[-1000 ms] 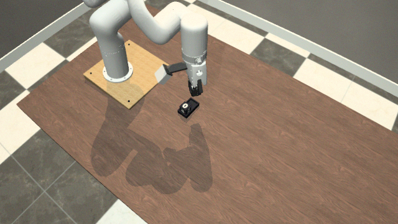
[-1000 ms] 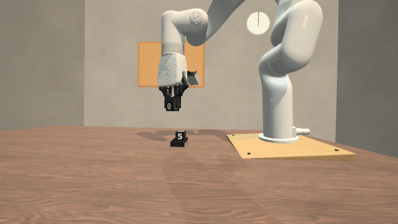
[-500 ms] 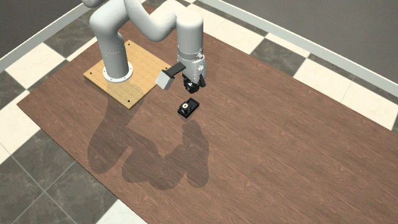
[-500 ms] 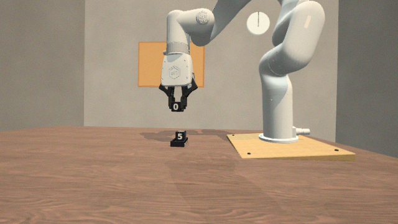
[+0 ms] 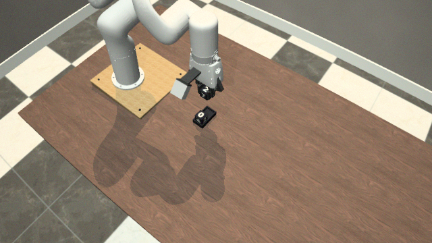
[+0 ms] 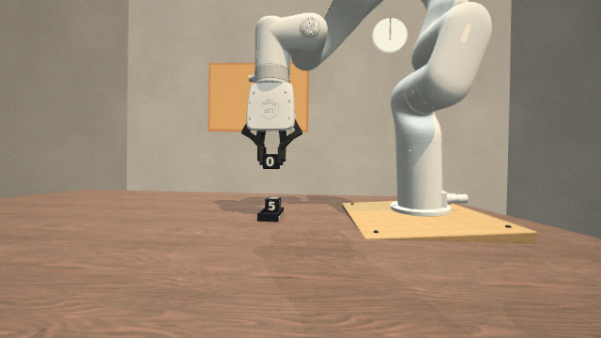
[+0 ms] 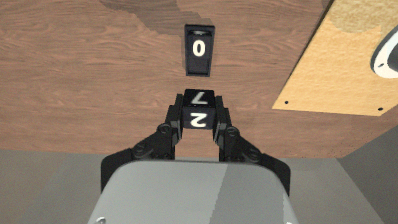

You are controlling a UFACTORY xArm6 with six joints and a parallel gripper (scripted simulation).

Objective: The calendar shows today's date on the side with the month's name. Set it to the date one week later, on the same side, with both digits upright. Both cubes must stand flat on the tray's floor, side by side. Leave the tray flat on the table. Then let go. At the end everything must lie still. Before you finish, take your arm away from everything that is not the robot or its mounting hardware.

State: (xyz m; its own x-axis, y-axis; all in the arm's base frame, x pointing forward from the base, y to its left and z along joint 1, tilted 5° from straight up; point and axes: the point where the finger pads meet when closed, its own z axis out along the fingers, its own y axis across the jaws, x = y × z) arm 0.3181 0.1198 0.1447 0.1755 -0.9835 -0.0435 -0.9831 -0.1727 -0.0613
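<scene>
Black held cube (image 5: pixel 206 92) (image 6: pixel 270 161) (image 7: pixel 199 109): clasped in the tool (image 5: pixel 210 90) (image 6: pixel 270 157) (image 7: pixel 198 104), raised above the desk (image 5: pixel 287 152) (image 6: pixel 164 263) (image 7: pixel 100 75)
Held cube's digits: 0 in the exterior view only — 2 and 7 in the wrist view
Black tray (image 5: pixel 210 114) (image 6: pixel 269 217) (image 7: pixel 199 73): on the desk, one cube (image 5: pixel 201 116) (image 6: pixel 272 205) (image 7: pixel 199 49) in one end
Tray cube's digits: 0 on top from top and wrist — 5 on a side, clear in the exterior view

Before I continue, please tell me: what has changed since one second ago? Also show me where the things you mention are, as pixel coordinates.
The grey-and-black gripper (image 5: pixel 206 92) (image 6: pixel 270 161) (image 7: pixel 198 104) turned, carrying the black numbered cube (image 5: pixel 206 92) (image 6: pixel 271 161) (image 7: pixel 199 109) slightly right in the exterior view; its 0 now faces that camera squarely. Nothing was newly grasped or released. The black rectangular tray (image 5: pixel 210 111) (image 6: pixel 269 217) (image 7: pixel 199 67) and the black cube inside it (image 5: pixel 201 117) (image 6: pixel 272 206) (image 7: pixel 199 48) stayed put.
</scene>
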